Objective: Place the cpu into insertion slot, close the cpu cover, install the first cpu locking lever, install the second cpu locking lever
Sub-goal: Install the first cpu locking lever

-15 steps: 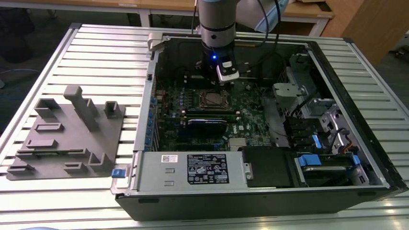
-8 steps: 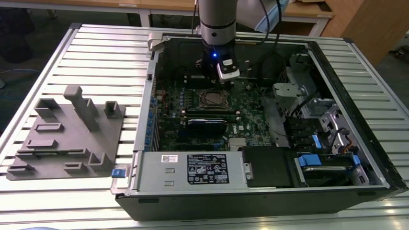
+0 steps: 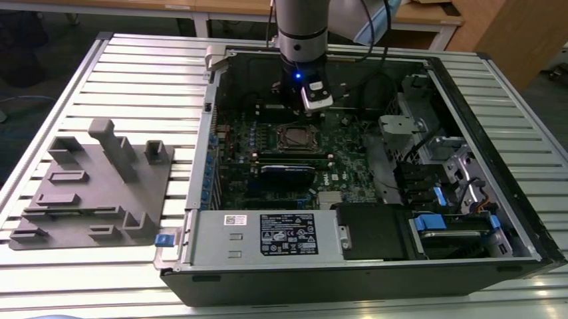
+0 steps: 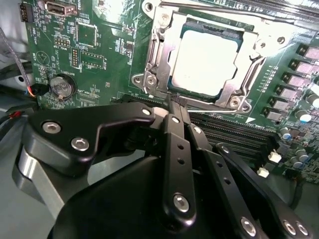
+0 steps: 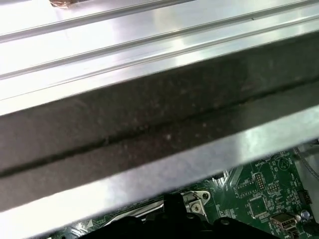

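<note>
Obs., single arm, lever stage of the socket work.

We see the gripper (image 4: 172,99) in the second wrist view with its two fingers brought together. Nothing shows between them. The tips sit right at the near edge of the insertion slot (image 4: 145,79); we cannot tell whether they touch a locking lever there.

The cpu (image 4: 204,62) lies flat in the insertion slot, pale metal top facing up. The cpu cover (image 4: 271,37) appears to lie down around it, its window framing the chip.

Key relation: reading the exterior view as a clock face, the socket lies at about 6 o'clock from the gripper, close by, on the green motherboard (image 4: 99,55) inside the open computer case (image 3: 523,199). The socket is square, so we note no long axis. Thin metal rods run along its edges, but we cannot say whether they are latched.

Counts:
- cpu: one
- insertion slot: one
- cpu cover: one
- gripper: one
- lever rods: not countable with confidence
- coin cell (image 4: 62,85): one

A grey fixture tray (image 3: 89,193) sits on the slatted table (image 3: 133,86) at roughly 9 o'clock from the case, well apart from the gripper.
</note>
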`<action>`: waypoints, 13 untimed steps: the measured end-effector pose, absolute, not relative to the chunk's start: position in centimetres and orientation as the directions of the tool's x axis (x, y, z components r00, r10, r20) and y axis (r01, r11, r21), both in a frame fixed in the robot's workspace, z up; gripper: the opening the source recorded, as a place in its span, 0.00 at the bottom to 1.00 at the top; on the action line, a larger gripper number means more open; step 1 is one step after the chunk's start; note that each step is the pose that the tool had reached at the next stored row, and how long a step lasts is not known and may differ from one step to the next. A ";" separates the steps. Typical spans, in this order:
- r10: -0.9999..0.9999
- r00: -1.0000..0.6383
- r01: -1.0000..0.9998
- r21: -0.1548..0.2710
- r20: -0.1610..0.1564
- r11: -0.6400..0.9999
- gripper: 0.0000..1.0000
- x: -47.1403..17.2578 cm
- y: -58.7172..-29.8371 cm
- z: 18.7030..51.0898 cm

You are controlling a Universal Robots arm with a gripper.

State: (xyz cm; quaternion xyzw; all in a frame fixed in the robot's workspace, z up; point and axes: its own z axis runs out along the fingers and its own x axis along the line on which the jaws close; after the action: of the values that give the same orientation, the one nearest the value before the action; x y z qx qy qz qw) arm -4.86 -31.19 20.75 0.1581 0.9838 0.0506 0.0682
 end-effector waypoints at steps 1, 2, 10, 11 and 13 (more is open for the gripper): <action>0.318 -0.941 0.304 0.121 -0.118 0.945 0.11 -4.9 -31.1 20.8; 0.318 -0.941 0.304 0.121 -0.118 0.945 0.11 -4.9 -31.1 20.7; 0.319 -0.941 0.304 0.134 -0.114 0.943 0.11 -4.9 -30.7 20.7; 0.320 -0.941 0.304 0.137 -0.113 0.943 0.11 -4.9 -30.6 20.8; 0.321 -0.941 0.304 0.146 -0.110 0.941 0.11 -4.9 -30.6 20.7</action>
State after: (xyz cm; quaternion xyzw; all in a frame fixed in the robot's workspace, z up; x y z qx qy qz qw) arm -4.93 -30.63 20.75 0.1590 0.9830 0.0637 0.0665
